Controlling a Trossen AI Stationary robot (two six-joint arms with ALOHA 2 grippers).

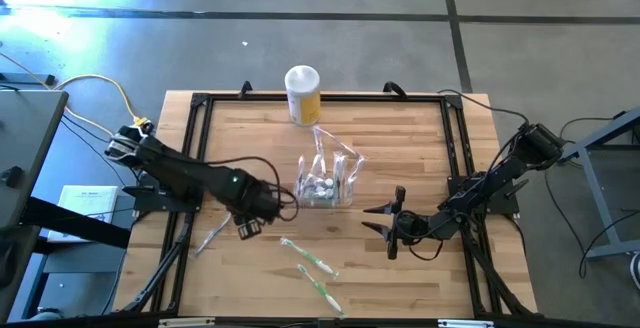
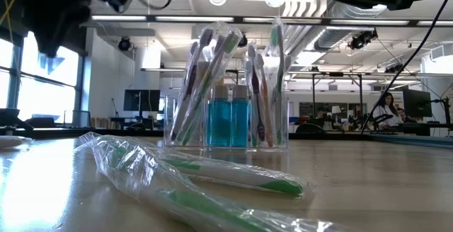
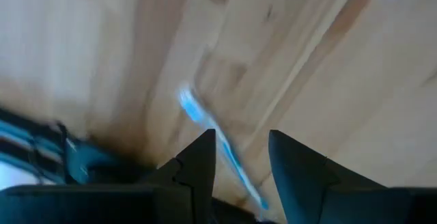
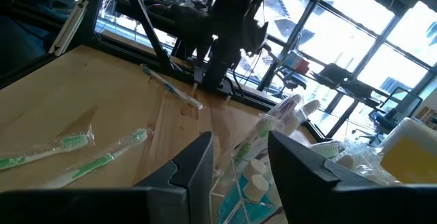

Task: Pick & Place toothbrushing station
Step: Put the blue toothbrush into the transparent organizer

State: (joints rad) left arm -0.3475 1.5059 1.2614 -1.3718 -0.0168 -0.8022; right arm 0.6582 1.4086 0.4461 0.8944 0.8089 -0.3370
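The toothbrushing station [image 1: 326,182], a clear holder filled with wrapped toothbrushes and small blue bottles, stands upright on its base at the table's middle; it also shows in the low view [image 2: 233,119] and the right wrist view [image 4: 254,177]. My left gripper [image 1: 248,225] is open, to the left of the station and above the table. A wrapped blue toothbrush [image 3: 203,120] lies flat on the wood just beyond its fingertips [image 1: 212,236]. My right gripper [image 1: 388,224] is open and empty, to the right of the station and pointing toward it [image 4: 240,149].
Two wrapped green toothbrushes [image 1: 309,257] [image 1: 322,289] lie flat near the front edge, and fill the low view's foreground [image 2: 212,172]. A yellow canister with a white lid [image 1: 303,93] stands at the far edge. A black frame [image 1: 196,148] runs round the table.
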